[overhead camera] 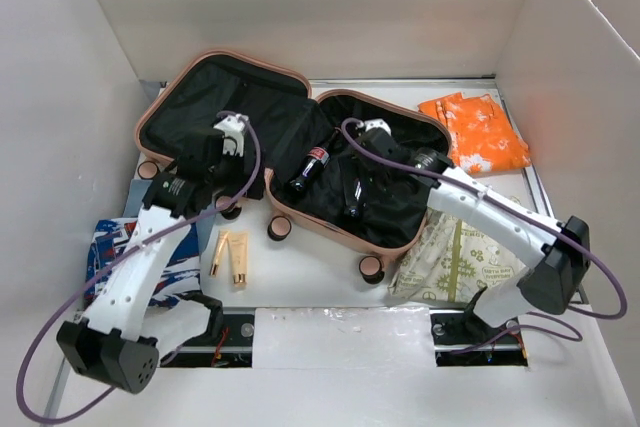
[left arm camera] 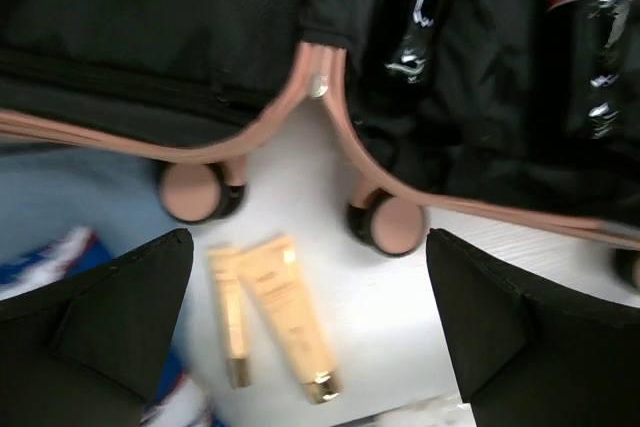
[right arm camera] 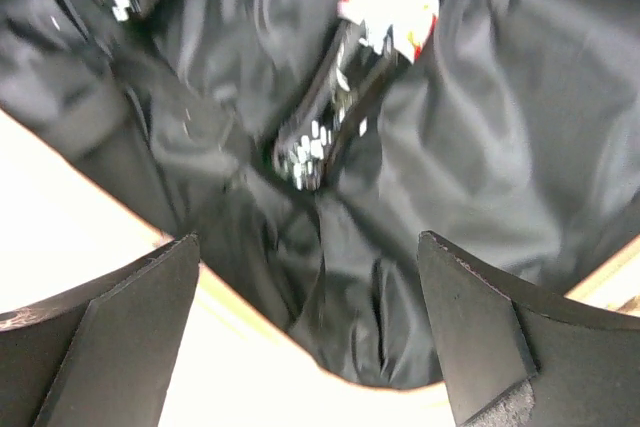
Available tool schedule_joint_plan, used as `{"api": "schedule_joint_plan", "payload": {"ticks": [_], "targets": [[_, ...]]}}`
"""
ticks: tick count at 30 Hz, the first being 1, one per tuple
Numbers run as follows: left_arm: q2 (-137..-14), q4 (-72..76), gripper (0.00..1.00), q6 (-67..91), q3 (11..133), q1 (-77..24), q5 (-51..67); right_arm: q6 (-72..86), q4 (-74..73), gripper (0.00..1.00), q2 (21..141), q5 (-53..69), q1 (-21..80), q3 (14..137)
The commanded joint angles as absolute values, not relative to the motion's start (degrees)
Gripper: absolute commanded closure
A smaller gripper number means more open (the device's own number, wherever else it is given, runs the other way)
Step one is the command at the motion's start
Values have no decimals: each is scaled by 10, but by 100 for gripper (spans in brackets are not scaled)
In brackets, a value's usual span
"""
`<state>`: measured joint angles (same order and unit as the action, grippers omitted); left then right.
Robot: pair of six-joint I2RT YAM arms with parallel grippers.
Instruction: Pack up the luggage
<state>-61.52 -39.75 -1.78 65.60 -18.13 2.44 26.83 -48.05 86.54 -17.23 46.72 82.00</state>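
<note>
Top view: the small salmon-pink hard-shell clamshell suitcase (overhead camera: 330,235) lies open, with a dark red-labelled bottle (overhead camera: 308,169) in its right half.

Left wrist: the left gripper (left arm camera: 308,239) is spread wide and empty. Two slim cream tubes (left arm camera: 285,317) lie between its fingers, and the suitcase's wheels are just beyond.

Right wrist, blurred: the right gripper (right arm camera: 307,239) seems equally spread and empty above the black lining, with the bottle ahead.

Risk: a tube may squirt sideways if pinched off-centre, or slack lining may snag a finger.

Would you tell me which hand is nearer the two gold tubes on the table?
Left. The left hand hovers near the tubes by the luggage rim; the right hand is over the luggage's right half.
</note>
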Motion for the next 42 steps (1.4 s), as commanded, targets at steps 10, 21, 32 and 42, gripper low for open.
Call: {"api": "schedule_joint_plan", "payload": {"ticks": [10,21,32,42], "targets": [[-598,-438,0,238,509,-208,-51,374,-524,6,757,-242,505,735],[-680,-502,0,272,476,-208,-8,390,-535,5,720,-282,505,723],[-778,-502,0,272,481,-208,-33,342,-541,3,743,-305,483,740],[-886,-460,0,250,487,-170,-19,311,-551,3,727,-321,425,751]]}}
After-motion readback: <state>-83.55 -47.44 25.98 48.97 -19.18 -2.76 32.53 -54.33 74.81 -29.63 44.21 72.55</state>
